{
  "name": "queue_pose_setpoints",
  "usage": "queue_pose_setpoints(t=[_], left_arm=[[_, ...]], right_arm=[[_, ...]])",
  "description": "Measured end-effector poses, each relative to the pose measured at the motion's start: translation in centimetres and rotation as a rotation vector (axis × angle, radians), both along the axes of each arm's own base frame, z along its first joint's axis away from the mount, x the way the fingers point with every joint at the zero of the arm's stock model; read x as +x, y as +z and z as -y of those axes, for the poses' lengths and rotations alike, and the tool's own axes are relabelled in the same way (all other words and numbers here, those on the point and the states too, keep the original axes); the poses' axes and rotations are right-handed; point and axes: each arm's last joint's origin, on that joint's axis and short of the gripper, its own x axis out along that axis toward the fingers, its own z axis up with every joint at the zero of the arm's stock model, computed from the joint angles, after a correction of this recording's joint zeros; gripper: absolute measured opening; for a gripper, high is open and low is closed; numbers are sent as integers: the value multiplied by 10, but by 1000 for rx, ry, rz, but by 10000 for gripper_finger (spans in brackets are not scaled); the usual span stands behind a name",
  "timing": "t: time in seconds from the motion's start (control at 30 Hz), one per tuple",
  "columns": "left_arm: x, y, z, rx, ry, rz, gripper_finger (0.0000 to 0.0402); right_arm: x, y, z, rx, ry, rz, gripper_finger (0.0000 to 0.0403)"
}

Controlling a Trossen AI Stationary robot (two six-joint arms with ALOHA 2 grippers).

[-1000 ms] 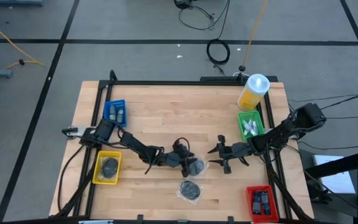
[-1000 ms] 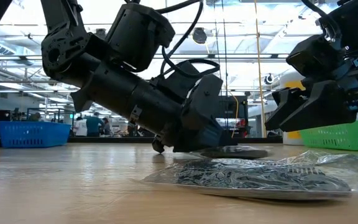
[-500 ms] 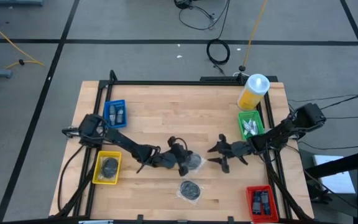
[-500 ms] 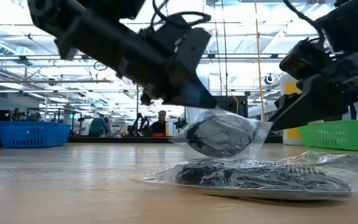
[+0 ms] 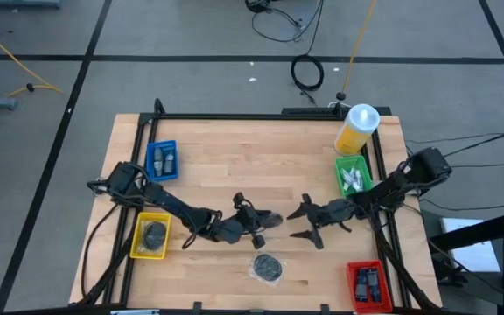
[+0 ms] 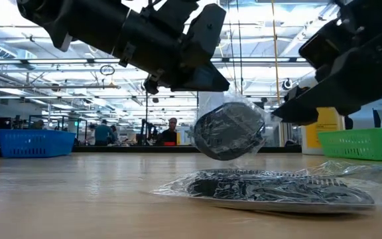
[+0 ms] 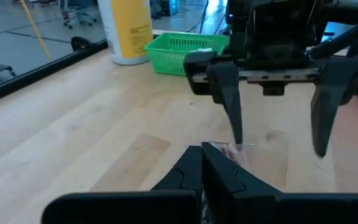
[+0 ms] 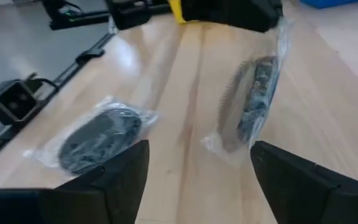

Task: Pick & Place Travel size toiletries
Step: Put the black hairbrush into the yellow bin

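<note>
Yellow bin [image 5: 152, 236], blue bin [image 5: 162, 158], red bin [image 5: 365, 283] — yellow-white canister [image 5: 357, 129]

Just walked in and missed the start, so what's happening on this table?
The left gripper is shut on a bagged dark bundle, holding it clear of the wooden table near its middle. The right gripper is open, facing it close by. A second bagged bundle lies flat on the table. Other travel size toiletries sit in the green bin, more in the blue bin; neither gripper is at them.
</note>
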Motion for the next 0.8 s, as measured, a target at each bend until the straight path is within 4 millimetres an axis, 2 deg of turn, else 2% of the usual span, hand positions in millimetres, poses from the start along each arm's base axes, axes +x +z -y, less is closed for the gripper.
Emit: queue_pose_setpoints(t=[0.17,0.3,0.53,0.63,0.67,0.8], left_arm=[[0,1,0,-3,1,9,4],[1,2,0,-5,-9,19,2],[1,3,0,21,-18,9,22],[-1,11,0,52,-28,-3,57],[-3,16,-1,54,-29,-1,74],[-6,33,-3,27,-68,15,159]], right_arm=[[22,-3,-2,12,-144,15,244],[37,-12,-4,-31,-216,-5,205],[40,-12,-6,-87,-195,-17,86],[34,-6,-5,-91,-176,-32,30],[32,-4,-4,-95,-170,-36,22],[22,3,-3,-106,-161,-36,30]])
